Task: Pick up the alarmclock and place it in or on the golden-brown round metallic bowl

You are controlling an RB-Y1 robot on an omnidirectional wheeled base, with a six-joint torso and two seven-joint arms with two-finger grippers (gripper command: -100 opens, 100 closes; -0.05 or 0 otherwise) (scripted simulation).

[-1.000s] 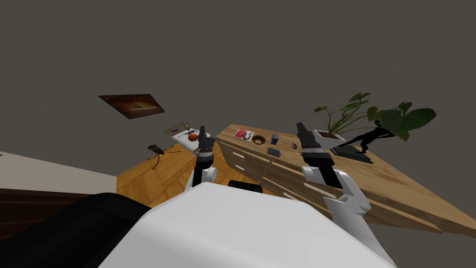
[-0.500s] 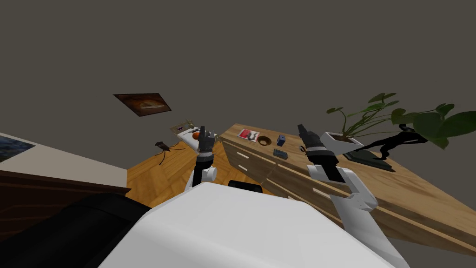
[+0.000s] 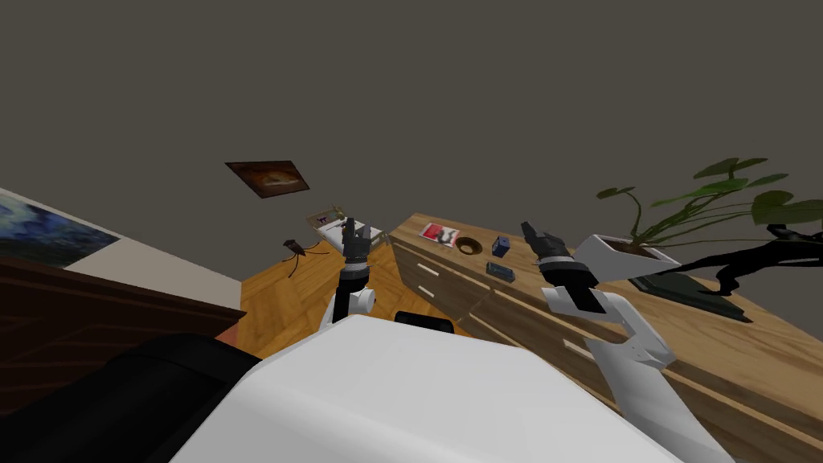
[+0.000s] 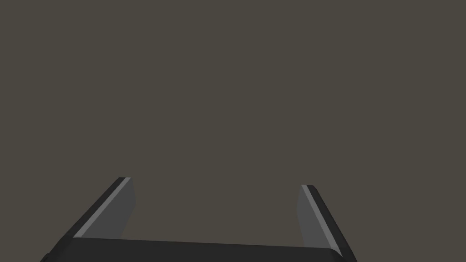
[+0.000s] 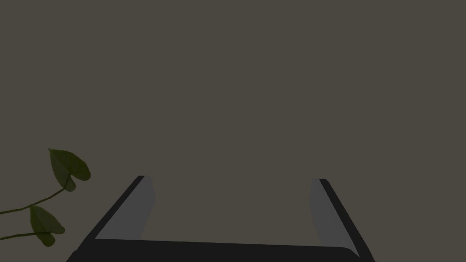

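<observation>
Since the earlier frames the head camera has been swung with the body, so that the whole scene is now seen shifted and the wooden dresser (image 3: 562,301) lies closer. Nothing on its top has been moved.

A small blue boxy thing, taken for the alarm clock (image 3: 501,245), is seen upright on the dresser top, towards its far end. It is set just beside the golden-brown bowl (image 3: 470,246) and apart from it. A red and white booklet (image 3: 439,234) lies beyond the bowl, nearer the far end. A dark flat thing (image 3: 499,270) lies near the front edge, closer to that edge than the clock. A white planter (image 3: 623,257) with a green plant (image 3: 723,197) is set farther along the top.

The right gripper (image 3: 537,235) is raised over the dresser top, between the clock and the planter as seen from the head. Its fingers (image 5: 143,209) are spread wide, with nothing held. The left gripper (image 3: 354,233) is raised off the dresser's far end, over the wooden floor (image 3: 281,297). Its fingers (image 4: 120,211) are likewise spread wide and empty.
</observation>
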